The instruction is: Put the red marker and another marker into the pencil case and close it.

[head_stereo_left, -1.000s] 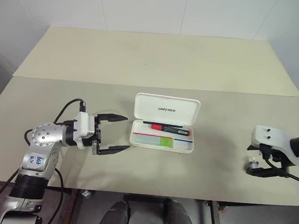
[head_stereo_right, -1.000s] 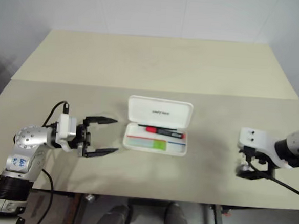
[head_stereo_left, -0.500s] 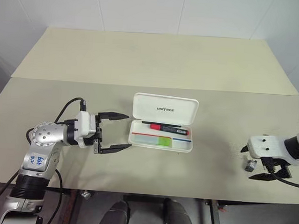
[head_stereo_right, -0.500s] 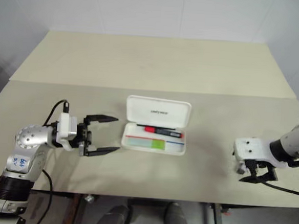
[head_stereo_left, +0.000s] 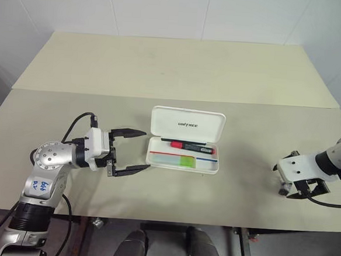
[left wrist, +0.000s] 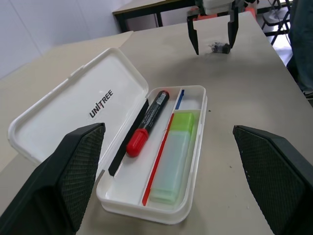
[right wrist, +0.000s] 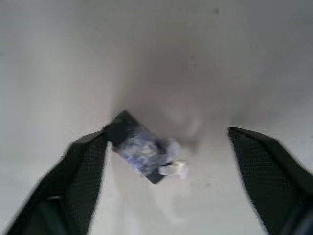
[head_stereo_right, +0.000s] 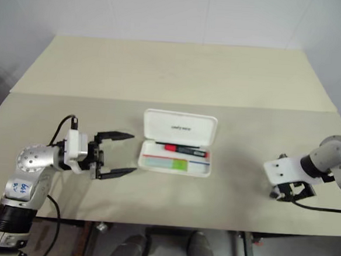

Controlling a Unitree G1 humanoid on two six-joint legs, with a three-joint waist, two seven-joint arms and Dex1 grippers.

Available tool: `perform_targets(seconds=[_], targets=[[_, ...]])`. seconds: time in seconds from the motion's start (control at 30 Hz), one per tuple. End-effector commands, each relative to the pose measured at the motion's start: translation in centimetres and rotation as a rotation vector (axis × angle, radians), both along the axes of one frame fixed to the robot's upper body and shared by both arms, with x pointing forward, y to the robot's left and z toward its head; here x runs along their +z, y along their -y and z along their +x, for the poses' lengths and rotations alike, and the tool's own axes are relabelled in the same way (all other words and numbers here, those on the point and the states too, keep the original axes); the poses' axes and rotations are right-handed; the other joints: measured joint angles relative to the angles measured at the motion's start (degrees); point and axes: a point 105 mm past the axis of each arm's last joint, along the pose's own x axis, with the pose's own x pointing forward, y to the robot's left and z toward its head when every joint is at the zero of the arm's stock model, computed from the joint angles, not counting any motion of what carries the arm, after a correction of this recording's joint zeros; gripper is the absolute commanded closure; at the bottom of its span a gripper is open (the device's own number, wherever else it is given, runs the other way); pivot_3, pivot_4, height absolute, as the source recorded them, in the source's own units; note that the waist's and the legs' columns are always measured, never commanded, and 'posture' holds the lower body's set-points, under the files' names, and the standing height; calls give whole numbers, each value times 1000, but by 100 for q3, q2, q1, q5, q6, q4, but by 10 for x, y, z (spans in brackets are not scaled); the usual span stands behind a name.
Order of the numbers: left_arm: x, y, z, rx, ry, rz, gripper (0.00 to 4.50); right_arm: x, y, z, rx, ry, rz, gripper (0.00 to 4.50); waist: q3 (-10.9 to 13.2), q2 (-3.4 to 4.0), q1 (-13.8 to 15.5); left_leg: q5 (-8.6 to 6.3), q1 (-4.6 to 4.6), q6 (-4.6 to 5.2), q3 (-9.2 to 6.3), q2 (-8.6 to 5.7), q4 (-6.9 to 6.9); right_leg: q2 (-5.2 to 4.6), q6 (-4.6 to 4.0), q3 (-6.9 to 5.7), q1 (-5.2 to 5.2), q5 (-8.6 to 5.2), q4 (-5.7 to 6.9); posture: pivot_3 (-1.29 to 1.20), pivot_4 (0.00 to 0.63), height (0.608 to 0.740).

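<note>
The white pencil case (head_stereo_left: 187, 124) lies open at the table's middle, lid tipped back. Inside rest the red marker (left wrist: 149, 122) and, beside it, another marker (left wrist: 176, 156), light green. My left gripper (head_stereo_left: 145, 150) is open, level, just left of the case and pointing at it; its fingers (left wrist: 78, 166) end just short of the case. At the far right my right gripper (head_stereo_left: 297, 192) points down at the table, open, its fingers (right wrist: 78, 181) astride a small grey metal bit (right wrist: 144, 149) that lies close to one finger.
A second table (head_stereo_left: 175, 64) butts on behind. Bare table top runs between the case and my right gripper (left wrist: 212, 41). The front edge is close below both grippers. A dark table and chair legs stand beyond the far right end.
My right gripper has rolled to point downward and shifted slightly toward the small metal bit, now straddling it. The left gripper and the case are unchanged.
</note>
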Motion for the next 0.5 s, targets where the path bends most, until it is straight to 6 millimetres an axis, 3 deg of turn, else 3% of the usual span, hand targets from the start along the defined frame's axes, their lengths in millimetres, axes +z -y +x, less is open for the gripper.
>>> perform_targets(seconds=[0.03, 0.3, 0.5], targets=[[9, 0, -4, 5, 47, 13, 0, 8, -11, -5, 48, -39, 35, 1632, 0, 0, -2, 0, 0, 0, 0, 0, 1, 0, 0, 0, 0, 0, 0, 0, 150, 740], [10, -1, -3, 14, 51, 16, 0, 12, -18, 1, -4, 6, 99, 4223, 0, 0, 6, 0, 0, 0, 0, -1, 3, 0, -1, 1, 1, 0, 2, 0, 150, 740], [11, -1, 0, 8, 56, 23, 0, 26, -34, 14, -164, 70, 259, 4223, 0, 1, 5, 0, 0, 0, -1, 0, 5, 0, -3, 2, -1, 2, 6, 0, 150, 740]])
